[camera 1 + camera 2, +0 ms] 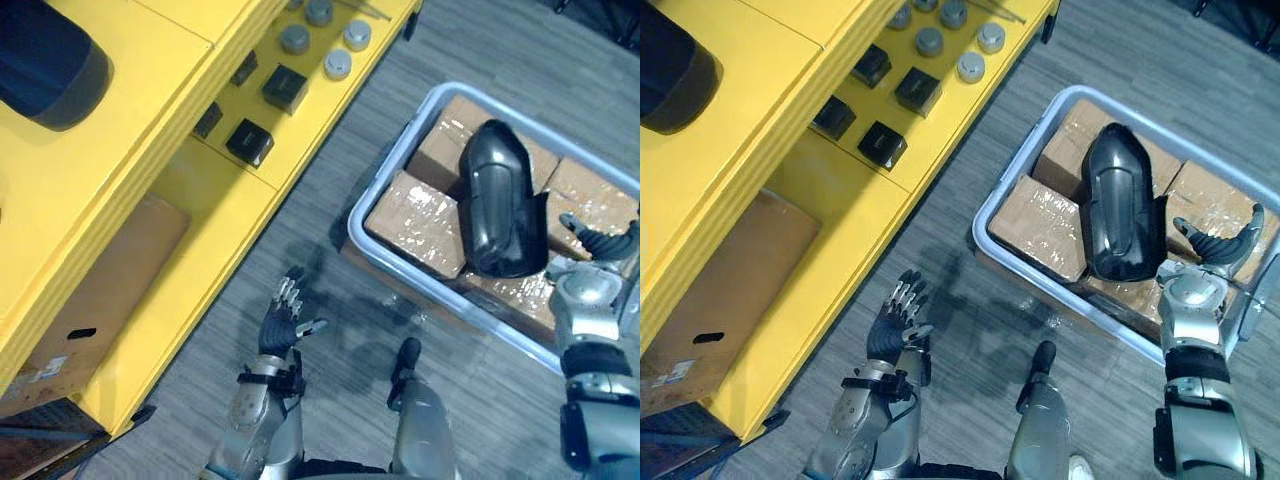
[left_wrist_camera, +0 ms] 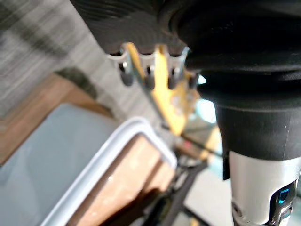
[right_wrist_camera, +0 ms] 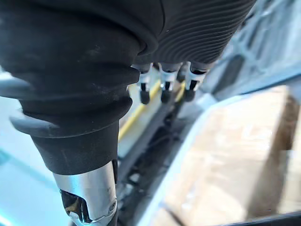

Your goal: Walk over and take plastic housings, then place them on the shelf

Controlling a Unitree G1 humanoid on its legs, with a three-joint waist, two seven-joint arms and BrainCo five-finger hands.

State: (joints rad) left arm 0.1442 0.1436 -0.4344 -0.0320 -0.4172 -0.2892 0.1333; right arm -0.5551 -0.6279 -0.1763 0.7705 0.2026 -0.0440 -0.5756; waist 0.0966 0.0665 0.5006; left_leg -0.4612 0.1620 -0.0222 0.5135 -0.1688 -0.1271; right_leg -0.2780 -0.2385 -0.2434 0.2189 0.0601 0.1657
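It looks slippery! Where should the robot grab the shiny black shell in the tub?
Probably grip the glossy black curved plastic housing across its narrow width, from above: it lies hollow side up on brown cardboard boxes in the pale grey tub, long edges exposed. The open right robot hand is nearest.

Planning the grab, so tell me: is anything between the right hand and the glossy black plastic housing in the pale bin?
Nothing visible. The open right hand hovers beside the glossy black plastic housing, which lies uncovered on taped brown cardboard boxes in the pale plastic bin.
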